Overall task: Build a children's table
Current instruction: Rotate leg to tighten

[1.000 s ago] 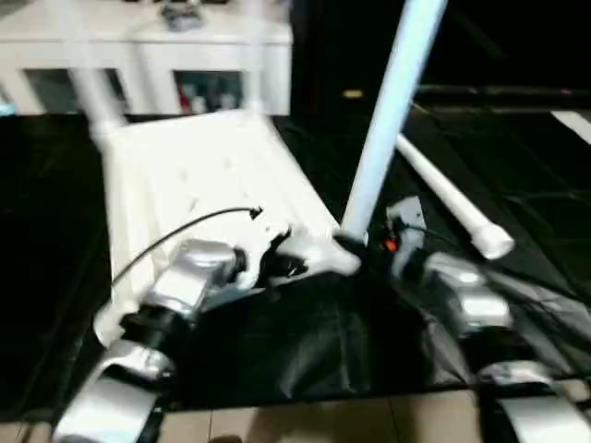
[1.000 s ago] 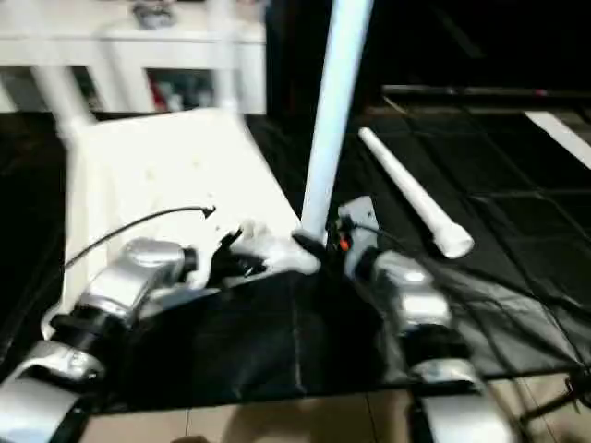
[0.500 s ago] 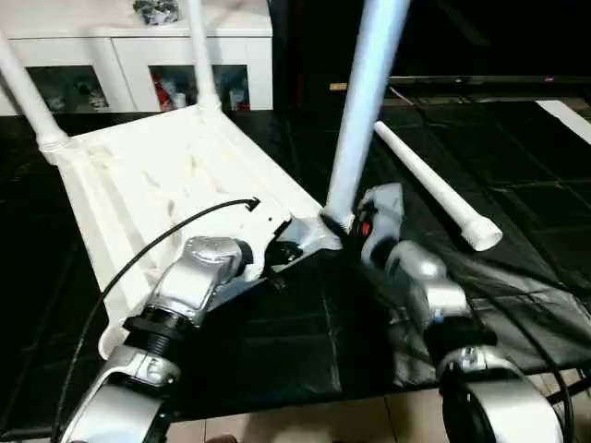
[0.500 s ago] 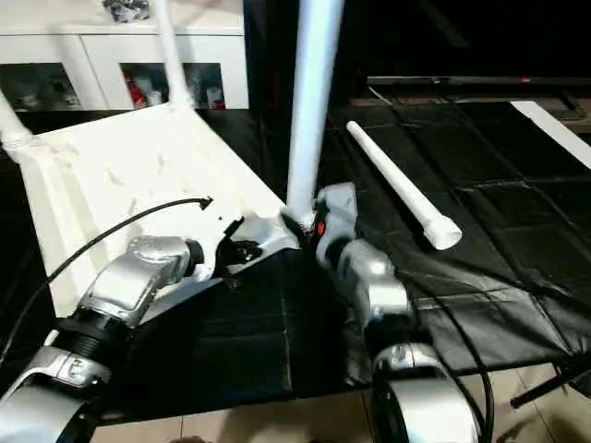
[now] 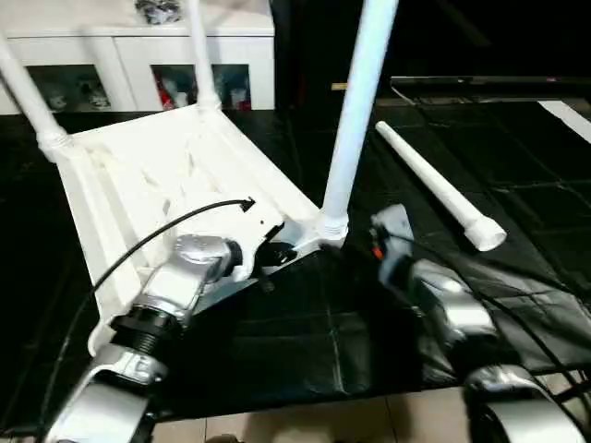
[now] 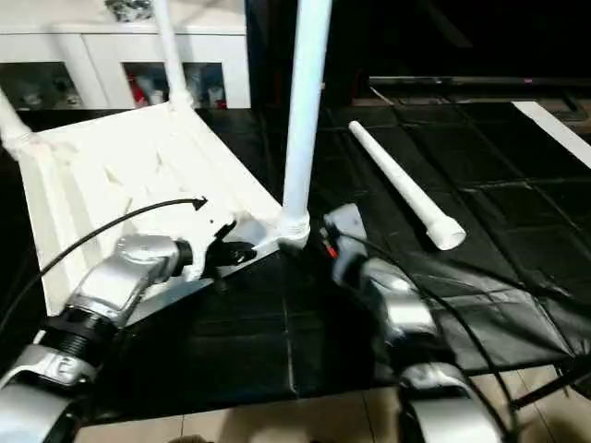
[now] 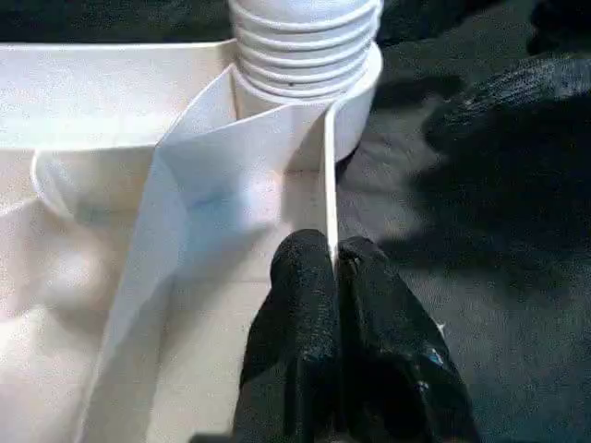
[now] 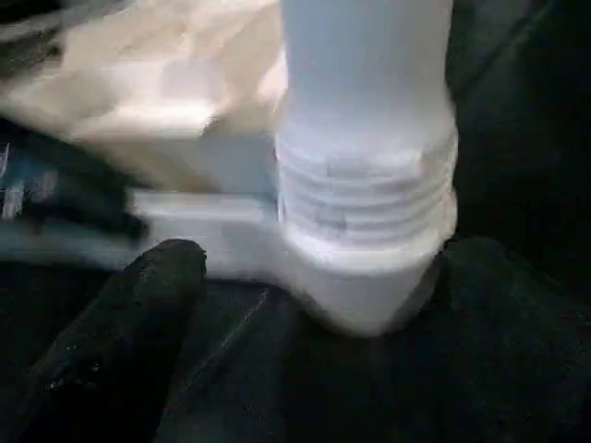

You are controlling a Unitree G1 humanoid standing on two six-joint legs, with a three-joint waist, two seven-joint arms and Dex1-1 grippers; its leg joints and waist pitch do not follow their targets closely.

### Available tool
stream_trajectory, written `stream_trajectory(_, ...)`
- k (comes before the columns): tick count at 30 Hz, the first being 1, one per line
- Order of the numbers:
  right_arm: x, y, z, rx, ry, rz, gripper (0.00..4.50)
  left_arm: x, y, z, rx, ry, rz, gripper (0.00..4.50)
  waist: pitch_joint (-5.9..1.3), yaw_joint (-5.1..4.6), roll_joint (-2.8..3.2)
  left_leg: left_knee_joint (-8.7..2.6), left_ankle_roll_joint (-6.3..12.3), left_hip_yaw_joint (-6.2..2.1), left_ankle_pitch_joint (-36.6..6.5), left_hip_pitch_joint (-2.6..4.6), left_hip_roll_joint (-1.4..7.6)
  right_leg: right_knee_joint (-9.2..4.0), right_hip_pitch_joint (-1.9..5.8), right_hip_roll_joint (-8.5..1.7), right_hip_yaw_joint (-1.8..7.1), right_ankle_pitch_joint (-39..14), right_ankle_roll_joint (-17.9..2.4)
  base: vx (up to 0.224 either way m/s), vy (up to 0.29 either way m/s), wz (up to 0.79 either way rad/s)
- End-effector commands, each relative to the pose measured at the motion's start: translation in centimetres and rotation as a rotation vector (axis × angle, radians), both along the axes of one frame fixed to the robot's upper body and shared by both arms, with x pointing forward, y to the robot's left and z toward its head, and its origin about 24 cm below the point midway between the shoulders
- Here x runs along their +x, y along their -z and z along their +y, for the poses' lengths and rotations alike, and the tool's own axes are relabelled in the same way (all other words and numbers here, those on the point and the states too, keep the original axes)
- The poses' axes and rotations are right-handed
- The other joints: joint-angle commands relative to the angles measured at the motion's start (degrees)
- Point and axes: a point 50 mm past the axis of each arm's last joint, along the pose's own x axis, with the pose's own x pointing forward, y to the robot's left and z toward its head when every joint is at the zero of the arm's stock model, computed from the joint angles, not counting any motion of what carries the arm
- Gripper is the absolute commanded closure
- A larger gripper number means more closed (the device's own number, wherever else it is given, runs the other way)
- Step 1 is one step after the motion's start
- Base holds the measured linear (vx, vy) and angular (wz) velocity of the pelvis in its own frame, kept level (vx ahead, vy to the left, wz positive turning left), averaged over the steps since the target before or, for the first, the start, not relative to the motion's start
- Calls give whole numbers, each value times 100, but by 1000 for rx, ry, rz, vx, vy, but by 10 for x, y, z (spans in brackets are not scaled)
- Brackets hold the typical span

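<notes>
The children's table lies upside down on a black mat, its white ribbed top (image 5: pixel 157 175) facing up. Two legs (image 5: pixel 199 55) stand in the far corners. A third leg (image 5: pixel 355 111) stands upright in the near right corner socket (image 7: pixel 305 65), its threaded base (image 8: pixel 365 203) still showing several ridges. A fourth leg (image 5: pixel 429 185) lies loose on the mat to the right. My left gripper (image 7: pixel 334 268) is shut on a thin rib of the top just left of that socket. My right gripper (image 5: pixel 374 242) is open, a little back from the leg's base, with one finger (image 8: pixel 138 314) clear of it.
A white glass-door cabinet (image 5: pixel 138 55) stands behind the table top. The black mat (image 5: pixel 305 341) ends at a tiled floor strip near my body. A black cable (image 5: pixel 166 231) arcs over my left forearm.
My right gripper has opened and let go of the upright leg's base. The left gripper keeps its hold on the rib.
</notes>
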Motion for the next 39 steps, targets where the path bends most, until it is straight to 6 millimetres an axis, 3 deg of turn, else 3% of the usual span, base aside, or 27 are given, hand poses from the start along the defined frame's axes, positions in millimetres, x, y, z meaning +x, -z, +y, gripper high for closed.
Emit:
stream_trajectory(1,2,-12,-10,-14,-42,-50,7,3,-16,-4,3,107,-69,450,-437,42,4,-350,492,-129,-769,48,364,-371,389,-542,384,-1453,-915,0,0,0)
stream_trajectory(2,2,-17,-15,-20,-77,-60,7,1,-14,-2,25,153,-66,450,-431,51,-18,-349,494,-120,-775,45,357,-371,389,-535,382,-1484,-890,0,0,0)
stream_trajectory(6,-1,-28,-26,-43,-194,-82,7,-6,-10,7,84,273,-41,450,-433,147,-2,-341,528,-116,-808,60,376,-382,371,-538,372,-1660,-804,0,0,0)
stream_trajectory(7,-1,-30,-27,-55,-224,-84,7,-8,-9,9,101,306,-36,450,-431,173,-24,-345,535,-116,-787,62,387,-374,363,-540,374,-1665,-805,0,0,0)
stream_trajectory(10,-2,-34,-27,-72,-270,-87,7,-10,-8,13,115,347,-18,450,-435,245,-8,-346,474,-109,-781,88,408,-353,337,-546,387,-1565,-878,0,0,0)
stream_trajectory(16,-6,-36,-8,-147,-487,-96,7,-18,-7,16,139,508,36,450,-430,289,-33,-357,406,-113,-839,70,404,-353,348,-571,392,-1700,-843,0,0,0)
stream_trajectory(22,-4,-35,5,-153,-540,-92,7,-21,-6,14,152,558,40,450,-427,311,-35,-364,335,-116,-872,73,412,-351,338,-581,399,-1776,-863,0,0,0)
stream_trajectory(32,-5,-35,12,-115,-609,-64,87,-21,-5,12,152,577,40,450,-416,333,-62,-364,302,-125,-907,65,415,-359,334,-590,403,-2033,-734,0,0,0)
stream_trajectory(33,-5,-35,12,-116,-613,-60,111,-21,-5,12,152,576,40,450,-420,334,-58,-362,299,-125,-902,67,415,-361,335,-592,402,-2043,-732,0,0,0)
stream_trajectory(39,-5,-33,12,-112,-619,-53,146,-21,-4,14,154,573,40,450,-424,334,-58,-357,313,-121,-867,66,412,-352,333,-586,402,-1992,-742,0,0,0)
